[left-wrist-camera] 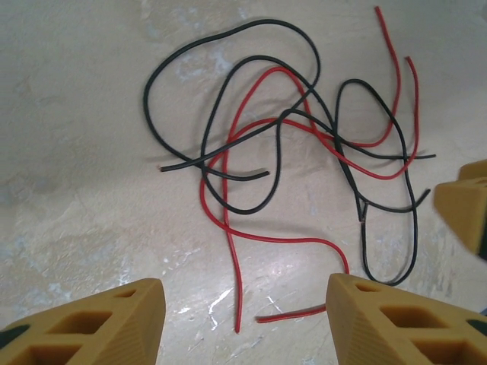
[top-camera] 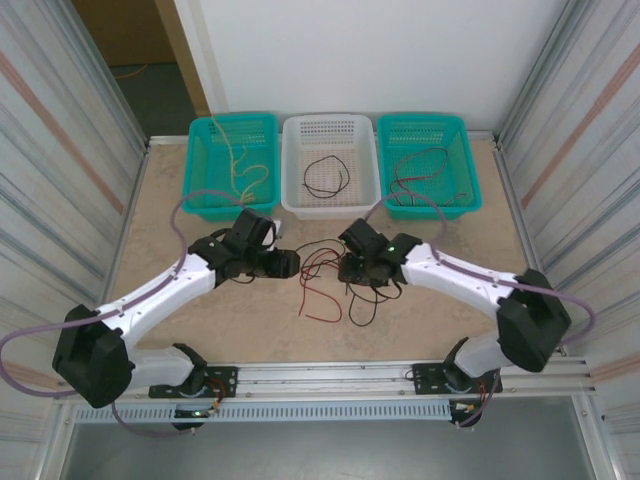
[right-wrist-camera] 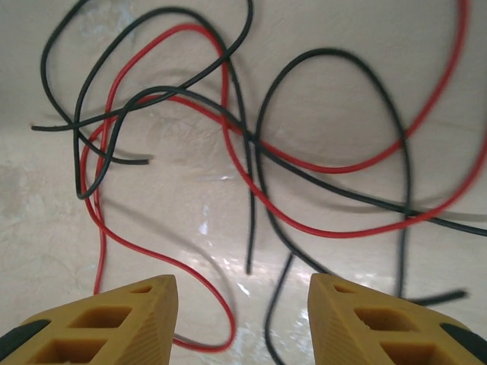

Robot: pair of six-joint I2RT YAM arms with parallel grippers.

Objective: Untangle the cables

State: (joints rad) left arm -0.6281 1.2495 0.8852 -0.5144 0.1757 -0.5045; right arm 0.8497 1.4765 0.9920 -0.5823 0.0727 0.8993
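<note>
I am hovering my left tool [top-camera: 290, 263] low at the 9 o'clock side of the tangled cables [top-camera: 325, 285], which are lying on the desk [top-camera: 200, 310] between my two arms. Its jaws are standing released, gripping nothing. A red cable [left-wrist-camera: 228, 228] is ending on the desk just ahead of the gap, looping through a black cable [left-wrist-camera: 228, 34]. I am holding my right tool [top-camera: 352, 268] over the tangle's 2 o'clock edge, also released, with red and black strands crossing beneath it. Toward 12 o'clock, a white basket [top-camera: 330, 125] is holding a black strand. The left teal basket [top-camera: 200, 160] at 11 o'clock is holding a pale yellow cable [top-camera: 238, 165], and the right teal basket [top-camera: 470, 170] at 1 o'clock is holding dark strands.
</note>
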